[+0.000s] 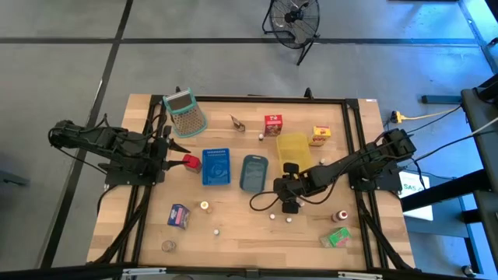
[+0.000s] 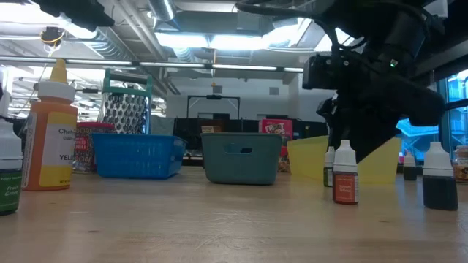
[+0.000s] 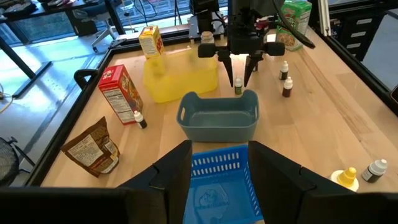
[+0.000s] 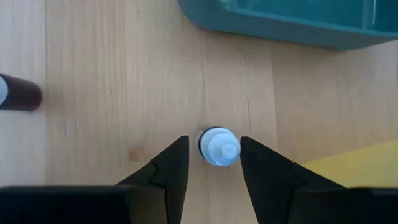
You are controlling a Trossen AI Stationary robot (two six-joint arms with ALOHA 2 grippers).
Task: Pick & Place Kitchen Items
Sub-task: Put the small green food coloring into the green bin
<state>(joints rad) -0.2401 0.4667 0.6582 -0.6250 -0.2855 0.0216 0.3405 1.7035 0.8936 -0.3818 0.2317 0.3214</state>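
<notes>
The right gripper [image 4: 213, 163] hangs with jaws apart, a white-capped bottle [image 4: 218, 147] upright between them, untouched. It looks light, rigid, smooth and tippy, so grip the body below the cap. The left gripper [image 3: 219, 180] waits, jaws apart, beside the blue tray [image 3: 221, 186].

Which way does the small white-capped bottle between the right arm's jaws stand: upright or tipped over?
Upright. The right wrist view looks straight down on the small bottle's round white cap; the left wrist view shows it standing between the jaws.

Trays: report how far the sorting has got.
Done: nothing visibly; the grey-blue tray looks empty. In hand: the right hand is open, its fingers either side of a white-capped bottle standing on the table, not yet gripped. Left: red carton, yellow carton and other small bottles lie outside the trays. Left hand waits beside the blue tray.
</notes>
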